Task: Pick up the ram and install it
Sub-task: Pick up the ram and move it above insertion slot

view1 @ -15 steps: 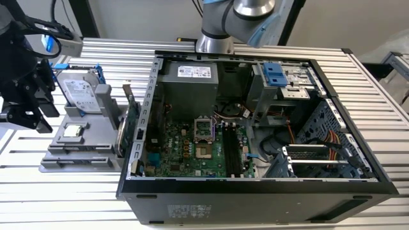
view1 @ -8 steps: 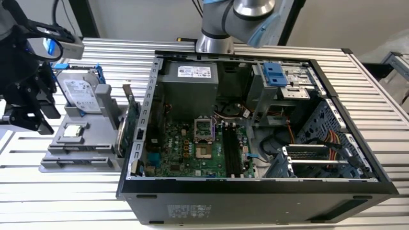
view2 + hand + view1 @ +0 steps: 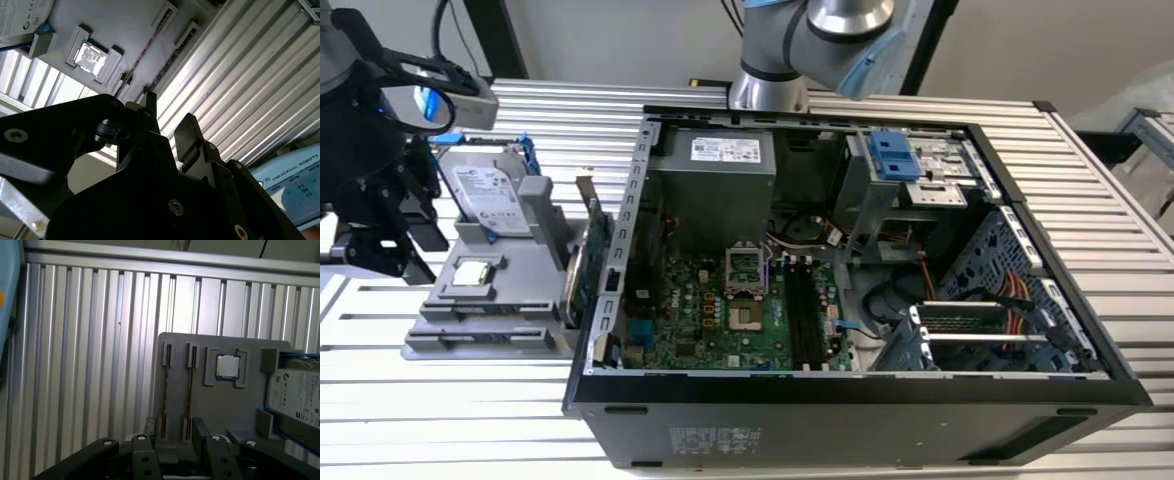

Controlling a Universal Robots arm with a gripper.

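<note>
With fingers apart and empty, the end effector [image 3: 174,424] hung over the grey holder [image 3: 225,405] on the desk [image 3: 90,365], where the ram [image 3: 190,390] stood on edge in a slot, its long axis running straight ahead from the finger gap.

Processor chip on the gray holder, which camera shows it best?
The first wrist view: the processor chip lies face-on, unobstructed, on the gray holder. The second wrist view catches the chip slanted, under glare; the exterior view has the chip distant, at the exterior view's left.

Robotics lab: open computer case [image 3: 854,430] on slatted aluminium bench [image 3: 454,420].
</note>
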